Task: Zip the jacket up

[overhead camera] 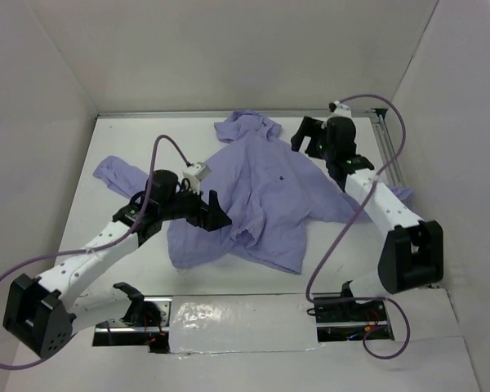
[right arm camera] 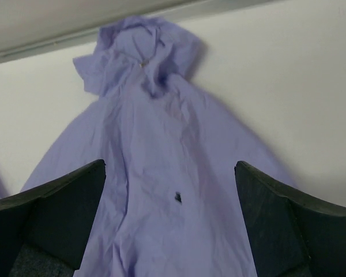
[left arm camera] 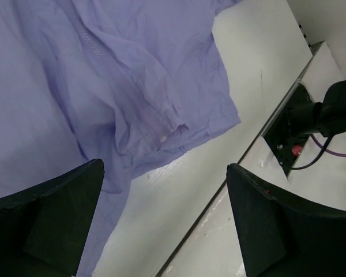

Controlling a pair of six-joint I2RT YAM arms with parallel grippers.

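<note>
The jacket (overhead camera: pixel 261 196) lies spread and wrinkled on the white surface (overhead camera: pixel 139 143), with its hood toward the far wall and its hem toward the arm bases. One sleeve runs out to the left. The other passes under my right arm, so most of it is hidden from the top camera. I cannot make out where the front closure runs. In the left wrist view a faint dotted line crosses the fabric, but it is too soft for me to say what it is. A small dark mark (right arm camera: pixel 177 197) sits on the chest, too small to read. A tiny glint shows at the collar, and I cannot identify that either.

My left pincer (left arm camera: pixel 164 173) hangs over the hem, on the jacket's left part. Its fingers are spread wide with nothing between them. My right pincer (right arm camera: pixel 170 167) is also spread wide and empty, near the hood's right side. Both wrist views cut the fingers off at the frame edge.
</note>
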